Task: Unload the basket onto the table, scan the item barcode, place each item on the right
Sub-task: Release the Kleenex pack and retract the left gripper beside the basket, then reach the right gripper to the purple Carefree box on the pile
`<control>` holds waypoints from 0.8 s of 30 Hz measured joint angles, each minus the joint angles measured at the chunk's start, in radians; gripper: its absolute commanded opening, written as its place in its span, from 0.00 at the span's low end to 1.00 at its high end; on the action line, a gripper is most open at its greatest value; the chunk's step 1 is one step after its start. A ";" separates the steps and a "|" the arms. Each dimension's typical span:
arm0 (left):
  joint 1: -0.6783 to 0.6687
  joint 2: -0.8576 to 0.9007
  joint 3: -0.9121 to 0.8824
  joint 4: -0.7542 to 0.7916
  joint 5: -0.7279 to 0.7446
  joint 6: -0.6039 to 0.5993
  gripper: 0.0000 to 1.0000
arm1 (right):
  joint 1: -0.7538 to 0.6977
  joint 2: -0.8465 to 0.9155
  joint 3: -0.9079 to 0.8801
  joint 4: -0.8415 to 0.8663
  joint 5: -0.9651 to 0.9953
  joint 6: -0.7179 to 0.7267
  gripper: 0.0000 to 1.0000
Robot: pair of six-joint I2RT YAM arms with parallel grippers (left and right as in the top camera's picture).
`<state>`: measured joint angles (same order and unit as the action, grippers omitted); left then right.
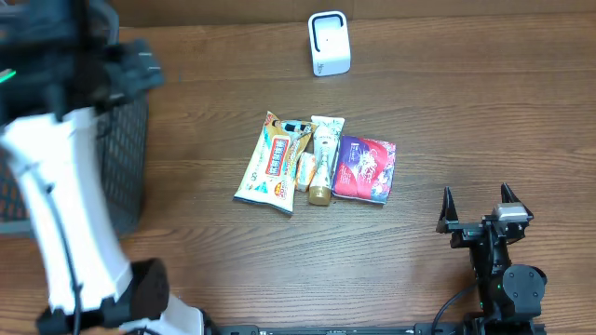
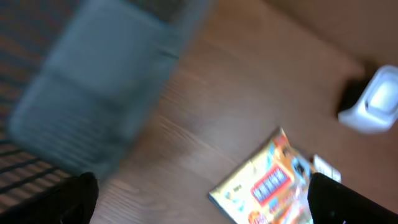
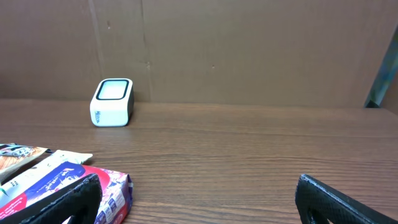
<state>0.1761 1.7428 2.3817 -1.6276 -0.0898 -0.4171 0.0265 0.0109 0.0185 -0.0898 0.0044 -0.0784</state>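
We're seeing both claws released and empty: left claw hanging over the counter beside the basket, right claw sitting well apart from the items. The yellow packet, tube and purple packet are lying in a touching row mid-counter, scanner well behind them. We're flagging that a pinch on one flat pack is likely dragging its neighbour, and with no barcode showing, the wrong face may get presented. We're reading no brand; the red band of print on the yellow packet is too small.
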 measured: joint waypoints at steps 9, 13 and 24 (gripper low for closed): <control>0.298 -0.068 0.022 -0.060 0.036 -0.003 1.00 | 0.000 0.000 0.000 0.000 0.000 0.000 1.00; 0.323 -0.047 0.020 -0.060 0.045 -0.003 1.00 | 0.000 0.000 0.000 0.098 -0.048 0.022 1.00; 0.323 -0.044 0.020 -0.060 0.056 -0.003 1.00 | 0.000 -0.001 0.006 0.507 -0.550 0.219 1.00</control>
<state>0.4995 1.6985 2.4020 -1.6875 -0.0341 -0.4202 0.0269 0.0101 0.0242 0.4175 -0.5453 0.1406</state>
